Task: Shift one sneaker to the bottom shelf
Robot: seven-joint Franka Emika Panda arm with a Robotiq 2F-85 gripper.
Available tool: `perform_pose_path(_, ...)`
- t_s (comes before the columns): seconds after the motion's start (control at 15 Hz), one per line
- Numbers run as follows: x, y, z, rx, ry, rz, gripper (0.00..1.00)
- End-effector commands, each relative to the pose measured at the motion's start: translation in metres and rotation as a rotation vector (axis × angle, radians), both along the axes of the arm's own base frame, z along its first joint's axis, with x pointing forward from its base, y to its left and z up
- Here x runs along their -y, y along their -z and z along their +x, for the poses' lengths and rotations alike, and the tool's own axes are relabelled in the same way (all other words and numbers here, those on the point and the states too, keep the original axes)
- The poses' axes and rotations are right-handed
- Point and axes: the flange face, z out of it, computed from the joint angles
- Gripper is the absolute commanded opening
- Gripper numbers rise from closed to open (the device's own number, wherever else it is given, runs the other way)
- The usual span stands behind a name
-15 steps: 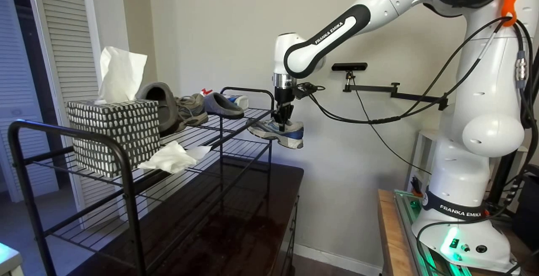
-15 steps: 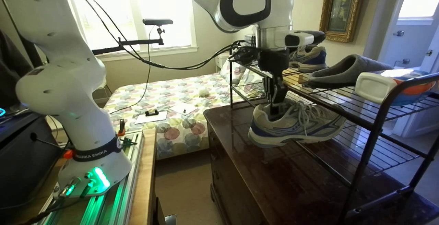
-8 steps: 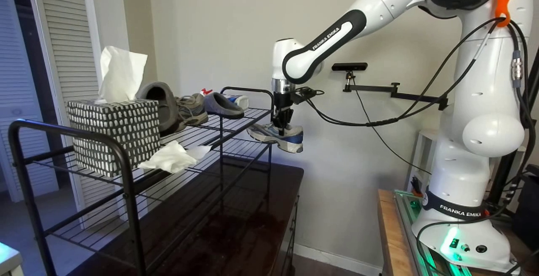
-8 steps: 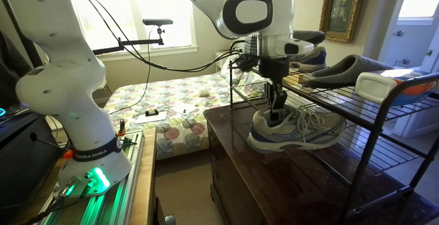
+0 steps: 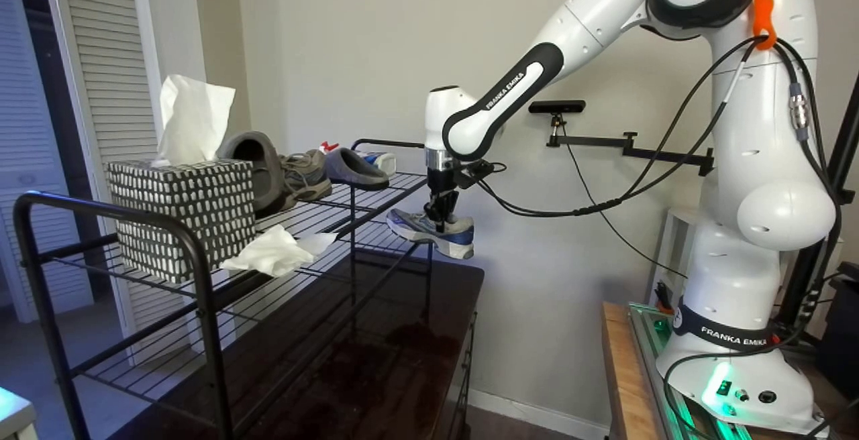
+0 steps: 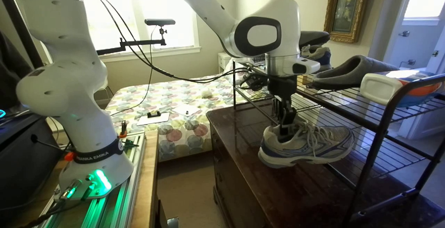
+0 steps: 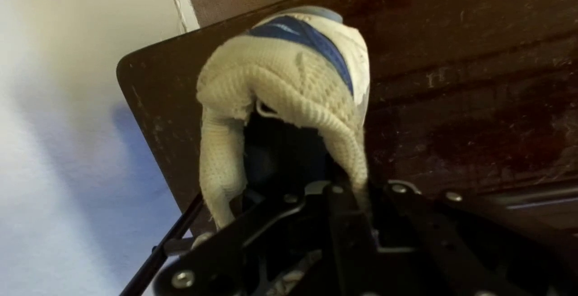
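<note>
held item: one grey sneaker [image 6: 306,148], blue trim, pale sole, heel lower than toe. you have the side wall of its collar pinched between the fingers [image 6: 287,116], one inside the shoe, one outside, the two nearly together. place: raised above the worktop [image 5: 402,353], at the far end of the wire rack [image 5: 210,333] in an exterior view, alongside the bottom shelf [image 6: 389,151]; whether the toe touches it you cannot tell.

surface: dark red-brown wood, glossy, scuffed; you see a rounded corner at left in the wrist view. the black rack stands on it.

upper tier [image 6: 342,111], near to far in an exterior view: patterned tissue box [image 5: 181,218], loose tissue [image 5: 275,252], grey slipper [image 5: 267,165], second sneaker [image 5: 307,175], another slipper [image 5: 356,170], blue-and-orange container [image 6: 399,85].

room: in an exterior view, pale wall [image 5: 335,58] far, louvred door [image 5: 111,71] left; in an exterior view, patterned bed [image 6: 194,134] far, bright window [image 6: 170,5] beyond, gilt-framed picture [image 6: 347,9] far right.
</note>
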Motion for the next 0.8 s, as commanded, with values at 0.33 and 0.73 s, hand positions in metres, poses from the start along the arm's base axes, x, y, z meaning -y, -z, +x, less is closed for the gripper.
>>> perform_pose_path(0.33,0.002,-0.008,0.007,0.059,-0.104,-0.004,0.11)
perform_pose_path(0.73,-0.006,-0.019,0.019,0.085,-0.136,-0.026,0.03)
